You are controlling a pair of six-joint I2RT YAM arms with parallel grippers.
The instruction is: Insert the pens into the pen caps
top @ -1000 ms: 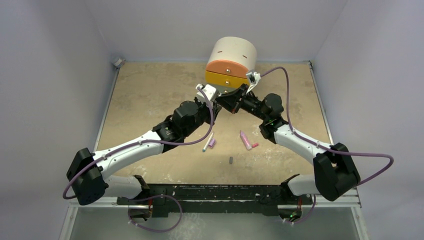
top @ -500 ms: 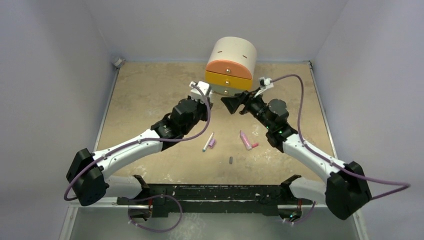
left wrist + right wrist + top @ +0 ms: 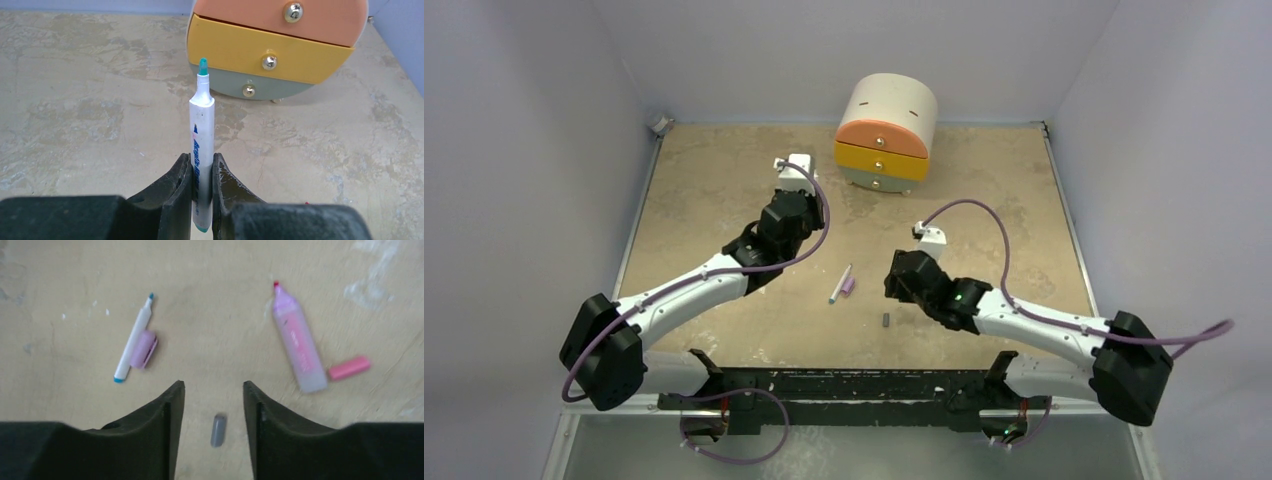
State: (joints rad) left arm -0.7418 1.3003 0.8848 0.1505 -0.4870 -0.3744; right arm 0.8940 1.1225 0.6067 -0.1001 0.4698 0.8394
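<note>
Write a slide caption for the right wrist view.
Open right gripper hovers over the dark grey cap; white pen beside purple cap at image left, pink pen and reddish-pink cap at image right.

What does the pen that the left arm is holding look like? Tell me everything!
The pen is slim, with a white, plastic-looking barrel, blue print along its side and a small teal end at the bottom. Its cap is off, so the teal tip shows. The left end effector is shut on its lower half, with its black fingers on either side, and nothing else touches it. It stands upright between them, tip up, with the drawer box beyond.
</note>
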